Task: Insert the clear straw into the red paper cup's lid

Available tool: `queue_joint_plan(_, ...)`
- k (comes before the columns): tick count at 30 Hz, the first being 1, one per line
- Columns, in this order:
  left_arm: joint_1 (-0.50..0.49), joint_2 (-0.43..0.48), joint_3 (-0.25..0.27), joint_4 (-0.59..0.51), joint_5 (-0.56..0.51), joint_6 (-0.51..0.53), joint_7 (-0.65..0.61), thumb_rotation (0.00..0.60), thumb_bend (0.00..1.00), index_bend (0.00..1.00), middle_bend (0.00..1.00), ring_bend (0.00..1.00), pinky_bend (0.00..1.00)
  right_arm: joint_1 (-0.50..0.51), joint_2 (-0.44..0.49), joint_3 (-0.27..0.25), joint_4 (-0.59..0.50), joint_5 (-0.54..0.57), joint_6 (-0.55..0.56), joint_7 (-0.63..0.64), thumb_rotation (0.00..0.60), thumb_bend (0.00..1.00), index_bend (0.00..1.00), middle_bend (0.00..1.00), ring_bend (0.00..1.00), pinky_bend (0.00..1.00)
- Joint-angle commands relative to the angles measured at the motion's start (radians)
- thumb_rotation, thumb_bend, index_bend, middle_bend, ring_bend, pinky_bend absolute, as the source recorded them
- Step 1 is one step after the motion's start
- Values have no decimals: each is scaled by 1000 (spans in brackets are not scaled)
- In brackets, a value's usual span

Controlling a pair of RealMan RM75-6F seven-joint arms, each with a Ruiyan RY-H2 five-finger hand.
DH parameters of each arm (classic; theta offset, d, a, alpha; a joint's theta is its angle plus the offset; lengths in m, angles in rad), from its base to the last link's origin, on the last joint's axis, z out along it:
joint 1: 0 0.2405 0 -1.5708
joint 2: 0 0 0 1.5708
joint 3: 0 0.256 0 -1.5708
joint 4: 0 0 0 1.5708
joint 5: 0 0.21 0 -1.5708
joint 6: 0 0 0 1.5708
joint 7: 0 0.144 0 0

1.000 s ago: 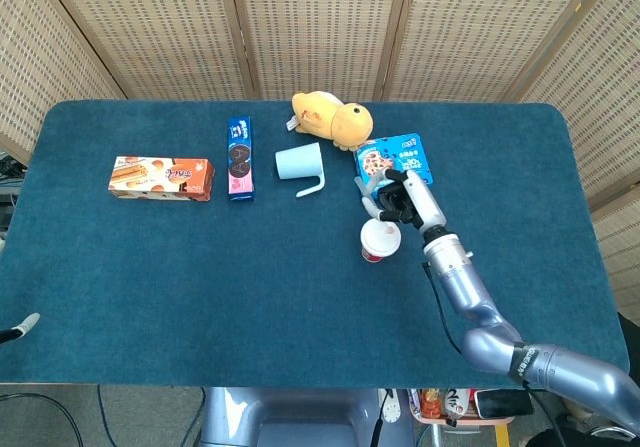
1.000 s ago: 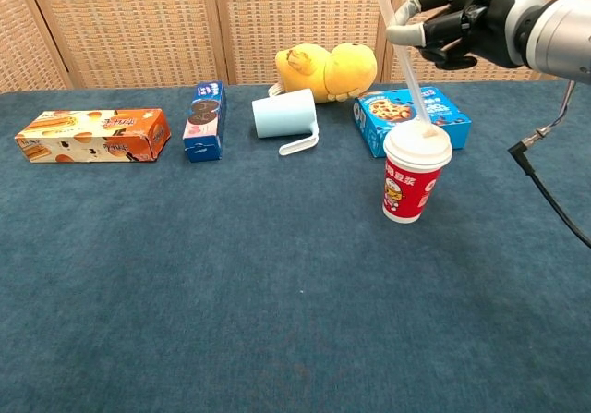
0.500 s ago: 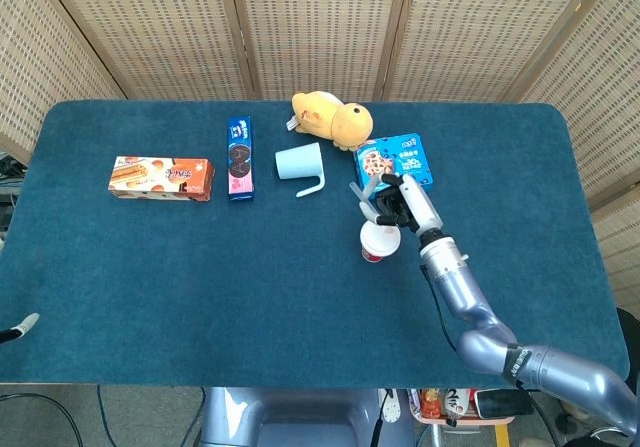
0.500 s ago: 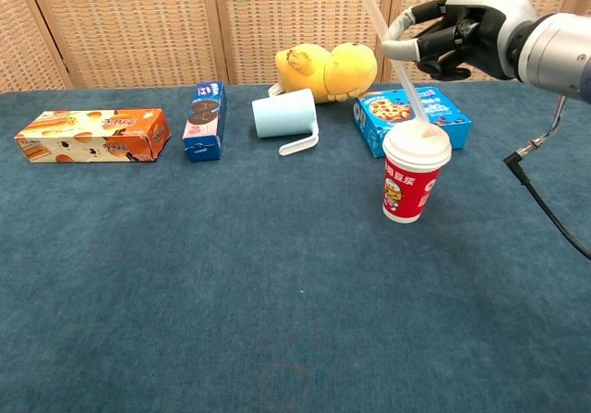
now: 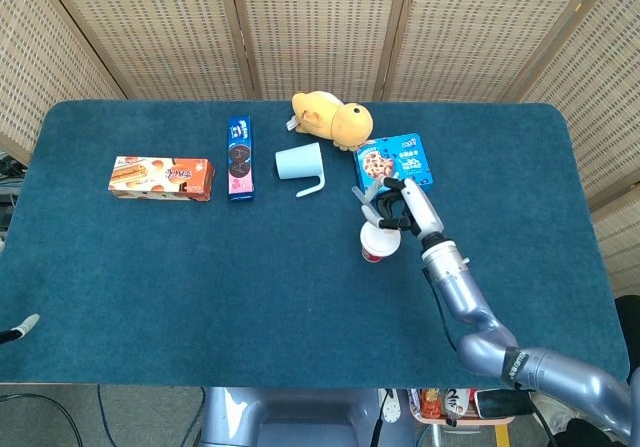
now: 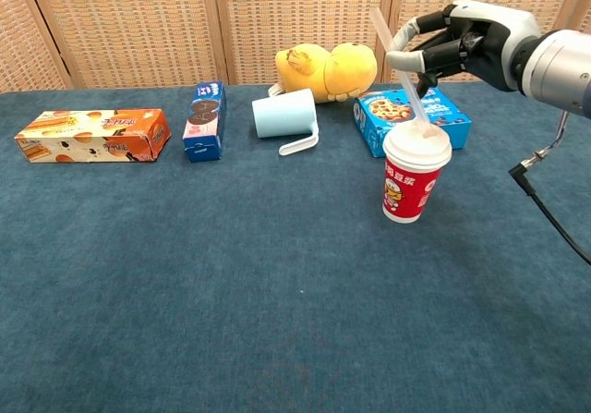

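Right robot hand (image 6: 462, 45) pinches clear straw (image 6: 399, 74) above the lid, straw tilted, lower end at the white lid (image 6: 417, 142) of red paper cup (image 6: 411, 189). Cup upright on bench (image 6: 277, 284), just in front of blue cookie box (image 6: 411, 115). Left robot hand only just seen, a fingertip at the left edge of the head view.

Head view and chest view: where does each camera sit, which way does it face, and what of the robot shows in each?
Head view: high above the near table edge, looking steeply down on the whole table; the right arm, right hand and a left fingertip show.
Chest view: low at the near edge, looking slantwise down across to the wicker screens; the right hand enters top right.
Shared: the red paper cup, the clear straw and the right hand.
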Motion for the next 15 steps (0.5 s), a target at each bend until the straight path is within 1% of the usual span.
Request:
queue_joint_plan(1, -1, 0, 0, 0, 0, -1, 0, 600, 157, 0, 0, 0, 0, -11, -5, -8, 15, -23, 0, 29, 600, 552, 712, 866, 764, 522)
queue_joint_plan(9, -1, 0, 2, -2, 1, -4, 1, 600, 158, 0, 0, 0, 0, -29, -18, -36, 45, -91, 8, 87, 600, 552, 712, 838, 709, 506)
queue_joint_plan(15, -1, -1, 2, -1, -1, -4, 1, 600, 159, 0, 0, 0, 0, -38, -28, -56, 73, -123, 14, 109, 600, 552, 712, 790, 645, 482)
